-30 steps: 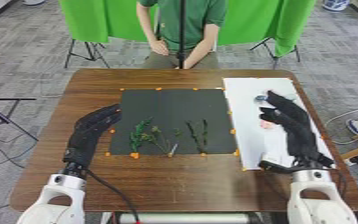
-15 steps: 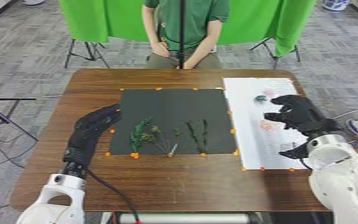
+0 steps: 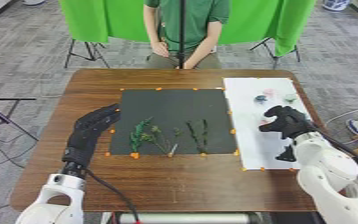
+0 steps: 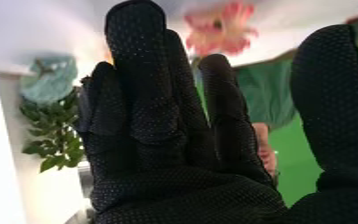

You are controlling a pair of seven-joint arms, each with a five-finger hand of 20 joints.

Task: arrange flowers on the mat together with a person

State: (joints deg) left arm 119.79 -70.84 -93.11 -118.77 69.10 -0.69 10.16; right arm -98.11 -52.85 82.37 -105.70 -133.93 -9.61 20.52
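Hovering right of the dark mat (image 3: 171, 106), the right hand (image 3: 287, 123), fingers partly curled with thumb apart, could crush the pink flower (image 4: 222, 30), also right of that mat and seemingly near its fingertips, by descending flat; green stems (image 3: 138, 135) lie on the mat's near half.

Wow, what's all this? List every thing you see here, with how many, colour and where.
Table: one, brown, centre
Mat: one, dark grey, on table
Stems: several, green, on mat
Sheet: one, white, right of mat
Flowers: at least three, blue-grey, pink and pale green, on sheet
Markers: many, orange, around mat and sheet
Cable: one, black, table's near left
Cloth: green, behind table
Floor: grey, around table
Robot arms: two, white, near side
Left hand: black, left of mat
Right hand: black, over sheet
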